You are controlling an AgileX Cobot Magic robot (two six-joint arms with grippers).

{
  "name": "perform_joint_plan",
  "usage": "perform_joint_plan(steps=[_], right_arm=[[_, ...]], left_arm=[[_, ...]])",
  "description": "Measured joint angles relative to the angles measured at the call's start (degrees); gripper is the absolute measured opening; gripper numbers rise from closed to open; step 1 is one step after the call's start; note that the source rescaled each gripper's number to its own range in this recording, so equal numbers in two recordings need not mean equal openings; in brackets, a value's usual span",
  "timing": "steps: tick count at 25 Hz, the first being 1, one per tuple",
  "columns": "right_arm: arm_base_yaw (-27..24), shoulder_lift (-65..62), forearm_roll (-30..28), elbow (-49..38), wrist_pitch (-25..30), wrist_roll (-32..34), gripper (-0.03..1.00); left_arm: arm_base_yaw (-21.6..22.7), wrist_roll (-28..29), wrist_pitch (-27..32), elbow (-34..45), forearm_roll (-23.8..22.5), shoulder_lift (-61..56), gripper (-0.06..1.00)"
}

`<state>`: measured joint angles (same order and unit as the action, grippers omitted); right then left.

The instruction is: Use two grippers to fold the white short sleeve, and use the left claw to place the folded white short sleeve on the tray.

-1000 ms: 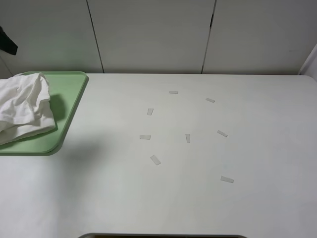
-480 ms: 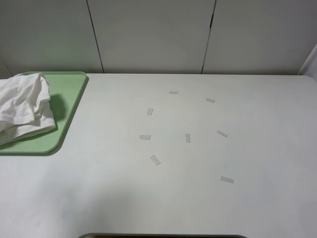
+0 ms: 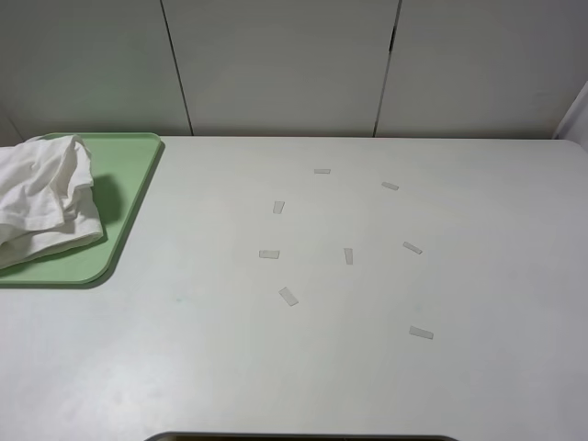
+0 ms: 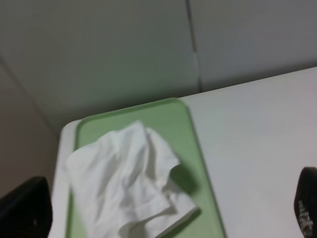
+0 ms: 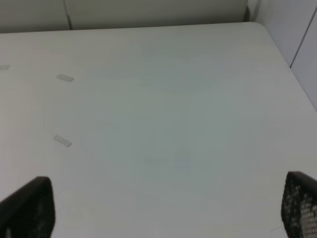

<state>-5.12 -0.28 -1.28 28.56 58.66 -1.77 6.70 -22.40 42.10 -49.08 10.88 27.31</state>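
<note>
Already the white short sleeve (image 3: 44,200) lay bunched and wrinkled on the tray (image 3: 129,197), at the far left of the table (image 3: 367,367) in the high view, its cloth spilling past the picture's left edge. Nothing lay on top of it, and the strip of tray beside it was bare green. Several small pale tape strips (image 3: 288,296) were scattered across the middle of the table, well apart from the tray, with nothing between them and it. Behind the table stood a wall of pale panels (image 3: 276,64).

Neither arm showed in the high view. From the left wrist camera, the left claw (image 4: 163,218) hung above and back from the tray with its two black fingers (image 4: 25,206) spread wide at the picture's edges, holding nothing; the shirt (image 4: 124,183) showed between them. The right gripper (image 5: 163,208) likewise had its jaws wide apart and empty over bare tabletop, three tape strips (image 5: 62,141) lying off to one side.
</note>
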Motion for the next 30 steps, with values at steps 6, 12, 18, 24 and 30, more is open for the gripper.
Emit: perform_joint_plan(steps=[6,12,18,24,30], right_arm=[[0.0,0.0,0.1,0.0,0.0,0.0,1.00],[0.0,0.0,0.1,0.0,0.0,0.0,1.00],[0.0,0.0,0.1,0.0,0.0,0.0,1.00],[0.0,0.0,0.1,0.0,0.0,0.0,1.00],[0.0,0.0,0.1,0.0,0.0,0.0,1.00]], left_arm=[[-0.1,9.4,5.4,3.4,-9.0,-12.1,0.98],[-2.9,10.0,13.9,4.4,-9.5,-19.5,0.98],[-3.8,10.1,18.5,4.8,-11.8,-26.2,0.98],[-4.0,10.8,22.4,6.1,-12.1,-27.7,0.97],[-4.0,18.3,23.4,10.6,-12.3,-27.7,0.97]])
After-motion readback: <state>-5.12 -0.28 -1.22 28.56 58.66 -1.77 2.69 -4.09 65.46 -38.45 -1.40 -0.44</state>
